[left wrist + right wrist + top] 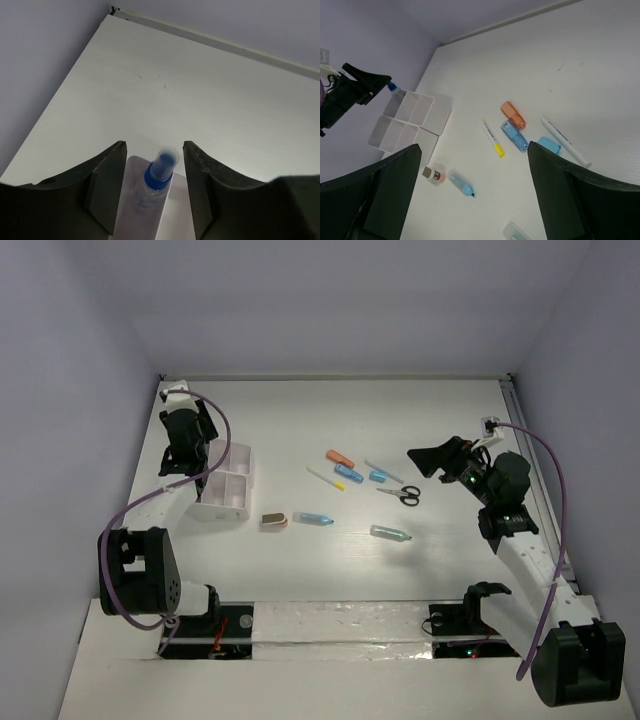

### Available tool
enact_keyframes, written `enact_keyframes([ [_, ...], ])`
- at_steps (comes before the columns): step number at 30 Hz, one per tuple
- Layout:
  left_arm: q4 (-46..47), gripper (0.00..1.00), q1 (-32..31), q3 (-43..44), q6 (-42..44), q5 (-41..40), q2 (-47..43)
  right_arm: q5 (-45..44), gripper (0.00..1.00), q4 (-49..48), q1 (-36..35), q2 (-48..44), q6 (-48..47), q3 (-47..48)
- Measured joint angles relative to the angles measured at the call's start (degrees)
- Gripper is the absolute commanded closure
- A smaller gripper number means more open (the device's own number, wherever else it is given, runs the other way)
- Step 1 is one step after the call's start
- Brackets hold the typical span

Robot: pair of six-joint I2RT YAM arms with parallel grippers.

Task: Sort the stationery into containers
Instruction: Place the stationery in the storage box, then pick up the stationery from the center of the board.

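Your worktop (330, 420) carried the white six-cell box (238, 472) on its left side, and your left tool (190, 470) hung directly over the box's far end. In the left wrist view its fingers stood apart. The blue-capped piece (161, 172) stood between them, nearly upright, with its cap toward the camera and its pale body running down into a cell. It seemed to touch neither finger, so I judged it resting free rather than gripped, though blur left the cell unclear. Your right tool (425, 462) hovered over the right side with its fingers wide apart, and it was the nearer arm to the loose pieces. These lay to its left, toward the middle of the worktop: the black-handled scissors (402, 494) closest, then the white pen (566, 142), the yellow-tipped pen (493, 138), the blue capsule (514, 135) and the orange capsule (513, 114). All lay flat, long axes slanting across the worktop.
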State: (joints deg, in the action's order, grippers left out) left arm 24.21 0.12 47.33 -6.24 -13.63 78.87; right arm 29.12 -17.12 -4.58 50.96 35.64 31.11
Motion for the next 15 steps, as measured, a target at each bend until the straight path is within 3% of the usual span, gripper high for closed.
enact_keyframes([
  [5,0.04,0.38,0.00,0.00,-0.24,0.20,-0.90,-0.50,0.07,0.04,0.00,-0.07,-0.28,0.00],
  [10,-0.07,0.37,-0.02,0.00,-1.36,1.46,-4.48,-1.07,0.10,0.04,0.00,-0.31,-0.37,0.00],
  [15,-1.84,0.37,-1.90,0.48,-3.78,4.00,-12.90,-1.79,0.29,0.04,0.00,0.11,-0.79,0.02],
])
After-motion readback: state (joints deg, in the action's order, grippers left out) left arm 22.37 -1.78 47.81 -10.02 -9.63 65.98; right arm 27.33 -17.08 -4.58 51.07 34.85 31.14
